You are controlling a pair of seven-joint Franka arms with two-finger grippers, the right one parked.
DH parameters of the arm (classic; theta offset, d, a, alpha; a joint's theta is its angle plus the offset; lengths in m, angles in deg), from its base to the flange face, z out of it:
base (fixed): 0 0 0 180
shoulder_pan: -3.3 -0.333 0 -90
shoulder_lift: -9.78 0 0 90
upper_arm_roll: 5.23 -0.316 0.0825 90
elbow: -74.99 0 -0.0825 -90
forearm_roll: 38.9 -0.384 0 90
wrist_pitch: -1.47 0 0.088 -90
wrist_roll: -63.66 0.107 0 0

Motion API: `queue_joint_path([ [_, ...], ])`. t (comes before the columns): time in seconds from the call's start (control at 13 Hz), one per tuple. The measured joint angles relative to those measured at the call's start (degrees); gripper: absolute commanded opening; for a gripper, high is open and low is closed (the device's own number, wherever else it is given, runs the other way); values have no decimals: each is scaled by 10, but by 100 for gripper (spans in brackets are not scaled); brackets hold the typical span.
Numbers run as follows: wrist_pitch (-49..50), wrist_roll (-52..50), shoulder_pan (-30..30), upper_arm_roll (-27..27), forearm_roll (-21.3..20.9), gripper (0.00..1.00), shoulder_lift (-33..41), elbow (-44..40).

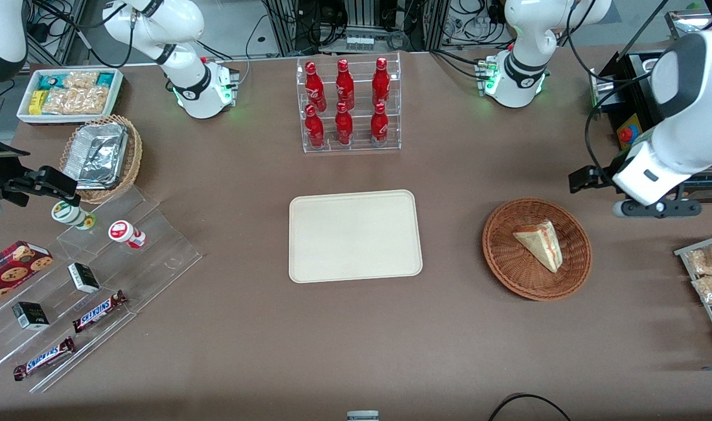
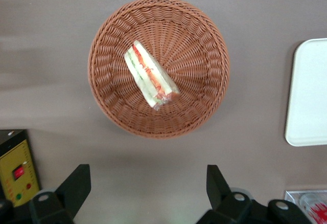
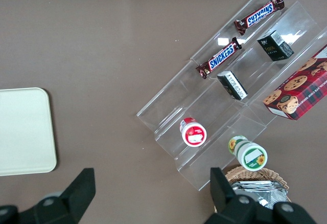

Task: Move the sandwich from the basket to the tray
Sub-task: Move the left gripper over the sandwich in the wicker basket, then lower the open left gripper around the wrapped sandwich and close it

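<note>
The tray (image 1: 355, 235) lies bare at the middle of the table, and the basket (image 1: 536, 248) sits well apart from it toward the working arm's end, with brown table between the two. The sandwich (image 1: 539, 243) rests in the basket, near its centre, a wedge lying flat with its filling edge turned up in the wrist view. The gripper (image 2: 148, 185) hangs above the table just outside the basket's rim, toward the working arm's end and a little farther from the front camera than the sandwich; its fingers (image 2: 75, 185) stand wide apart and hold nothing. What the reach likely turns on is the wedge's long axis. In the front view it runs slantwise, from the broad end farther from the camera down to the point nearer it — and in the wrist view the same line lies at a diagonal to the line joining the two fingertips. So the jaws would probably need to travel over the rim to the basket's middle and turn at the wrist until they straddle the wedge across its narrow width before descending.
</note>
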Motion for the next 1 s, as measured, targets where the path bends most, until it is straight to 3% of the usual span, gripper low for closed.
queue_joint_path([
  [0.54,-132,-19,2,0,0,100,-23,93],
  [1.0,-186,-158,9,0,0,100,-67,96],
])
